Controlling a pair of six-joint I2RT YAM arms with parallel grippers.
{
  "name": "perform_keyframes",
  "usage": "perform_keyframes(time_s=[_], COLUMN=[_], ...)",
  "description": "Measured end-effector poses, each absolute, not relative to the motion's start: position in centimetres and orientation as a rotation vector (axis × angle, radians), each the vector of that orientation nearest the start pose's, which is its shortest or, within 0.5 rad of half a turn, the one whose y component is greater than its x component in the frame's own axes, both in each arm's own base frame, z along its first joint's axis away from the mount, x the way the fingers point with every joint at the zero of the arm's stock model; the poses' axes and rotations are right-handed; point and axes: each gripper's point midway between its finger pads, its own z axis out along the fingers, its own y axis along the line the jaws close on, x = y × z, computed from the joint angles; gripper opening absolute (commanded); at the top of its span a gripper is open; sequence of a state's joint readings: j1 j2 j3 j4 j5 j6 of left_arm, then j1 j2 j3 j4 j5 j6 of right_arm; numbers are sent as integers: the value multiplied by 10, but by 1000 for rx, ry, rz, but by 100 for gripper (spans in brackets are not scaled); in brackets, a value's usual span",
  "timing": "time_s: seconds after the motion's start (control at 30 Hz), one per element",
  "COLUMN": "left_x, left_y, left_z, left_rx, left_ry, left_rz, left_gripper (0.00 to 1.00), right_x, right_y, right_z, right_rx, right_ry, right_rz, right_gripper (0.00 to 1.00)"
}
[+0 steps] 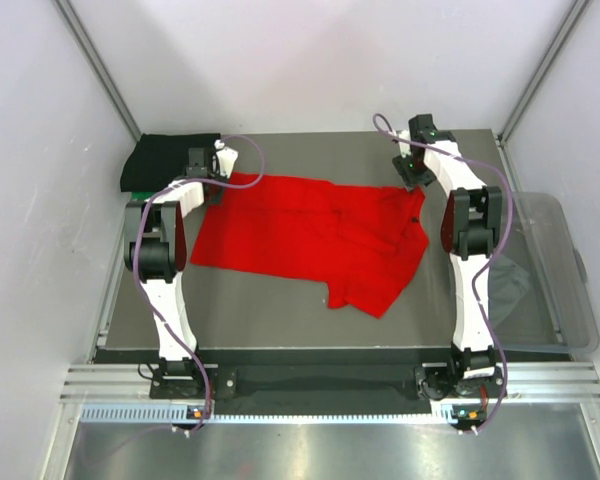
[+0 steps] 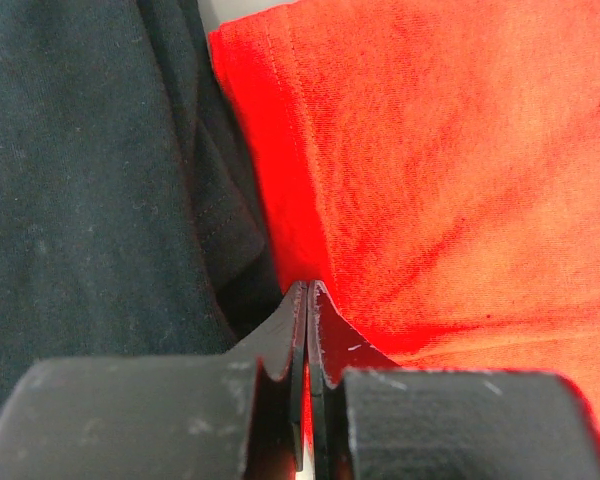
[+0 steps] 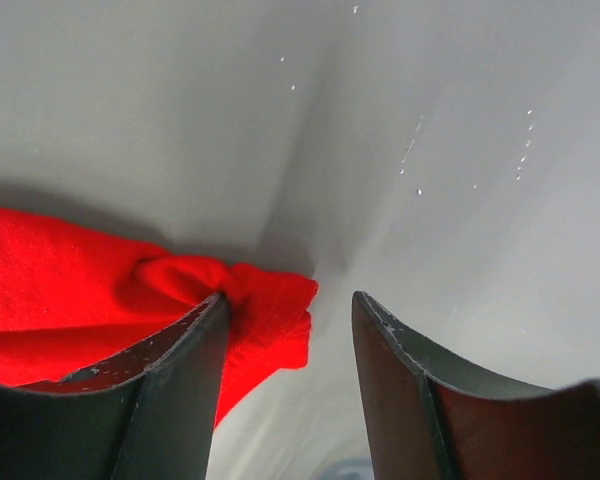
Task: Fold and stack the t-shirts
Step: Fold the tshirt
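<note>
The large red t-shirt (image 1: 310,240) lies spread and rumpled across the grey table. A folded black t-shirt (image 1: 170,160) sits at the far left corner. My left gripper (image 1: 212,190) is shut on the red shirt's far left edge, next to the black shirt; the left wrist view shows red cloth (image 2: 430,180) pinched between the jaws, black cloth (image 2: 90,180) on the left. My right gripper (image 1: 412,180) is open at the shirt's far right corner; the right wrist view shows a bunched red corner (image 3: 270,300) between the fingers, against the left one.
A clear plastic bin (image 1: 550,270) stands off the table's right edge with dark cloth inside. White walls and metal posts enclose the back and sides. A sliver of green shows at the table's left edge (image 1: 126,192) under the black shirt.
</note>
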State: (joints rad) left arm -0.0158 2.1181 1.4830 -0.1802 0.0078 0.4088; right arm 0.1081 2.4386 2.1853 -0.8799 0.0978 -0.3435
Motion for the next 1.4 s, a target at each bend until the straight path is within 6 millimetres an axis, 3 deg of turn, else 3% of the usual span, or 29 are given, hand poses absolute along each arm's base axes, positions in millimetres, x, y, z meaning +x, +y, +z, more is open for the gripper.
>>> perform_keyframes(time_s=[0.1,0.13,0.3,0.33,0.43,0.8,1.17,1.4], left_x=[534,534,534,534,535,540,562,565], left_y=[7,7,8,8,8,10,13,13], left_z=[34,34,34,34,33,33,34,34], left_rx=[505,502,490,488,485,476,448,436], left_ry=[2340,2340,2346,2348,2352,2373,2400,2419], left_rz=[176,178,180,180,183,191,205,201], left_gripper=[0,0,0,0,0,0,0,0], right_x=[544,544,542,542,541,551,587,607], right_y=[27,27,33,34,35,28,23,23], right_z=[40,40,33,33,32,33,37,40], right_rx=[-578,-580,-584,-582,-574,-526,-483,-462], right_ry=[2652,2656,2684,2686,2694,2674,2548,2471], right_rz=[-211,-209,-157,-147,-110,-95,-145,-166], right_gripper=[46,37,20,10,0,0,2,5])
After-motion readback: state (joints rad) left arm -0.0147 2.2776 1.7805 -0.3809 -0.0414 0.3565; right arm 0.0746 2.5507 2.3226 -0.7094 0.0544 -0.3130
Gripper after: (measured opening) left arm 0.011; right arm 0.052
